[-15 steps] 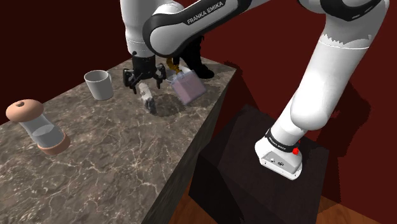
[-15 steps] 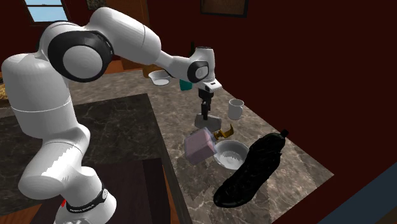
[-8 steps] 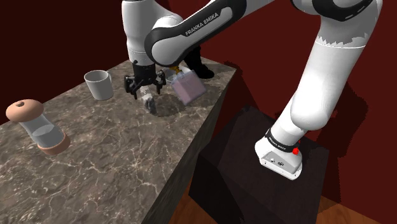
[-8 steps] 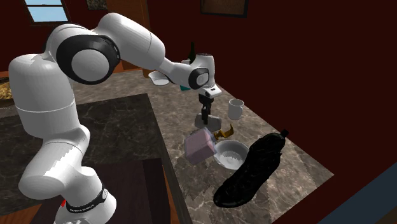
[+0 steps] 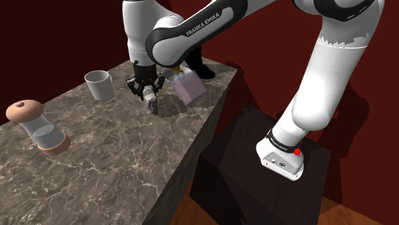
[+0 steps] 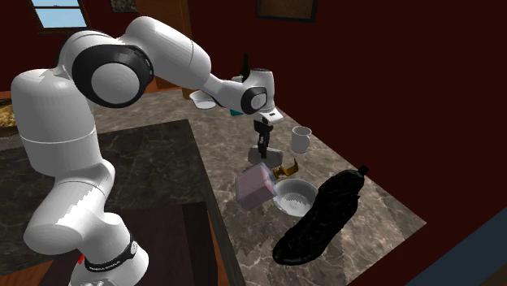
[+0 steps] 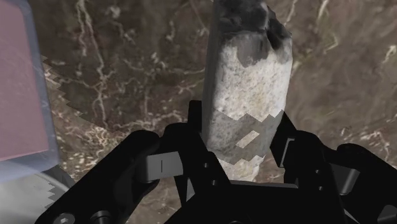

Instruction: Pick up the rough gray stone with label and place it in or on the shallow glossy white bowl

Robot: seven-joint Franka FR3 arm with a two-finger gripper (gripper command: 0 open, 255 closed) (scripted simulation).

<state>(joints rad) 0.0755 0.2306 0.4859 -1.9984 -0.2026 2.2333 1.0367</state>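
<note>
Seemingly the tool (image 7: 240,119) is clamped on the gray stone (image 7: 248,83), with its fingers pressed against both flanks near one end. The stone rests on the counter (image 5: 115,147) just beside the lavender box (image 5: 188,88). Gripped so far off-centre, the rough stone may pivot or slip when lifted. The white bowl (image 6: 296,195) sits just beyond the box, which a swinging stone could strike.

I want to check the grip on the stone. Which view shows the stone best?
The wrist view: the stone shows close up, rough and grey, clasped between the fingers of the gripper. The shoulder view shows it small, under the gripper. The second exterior view shows it small too, partly behind the gripper.
</note>
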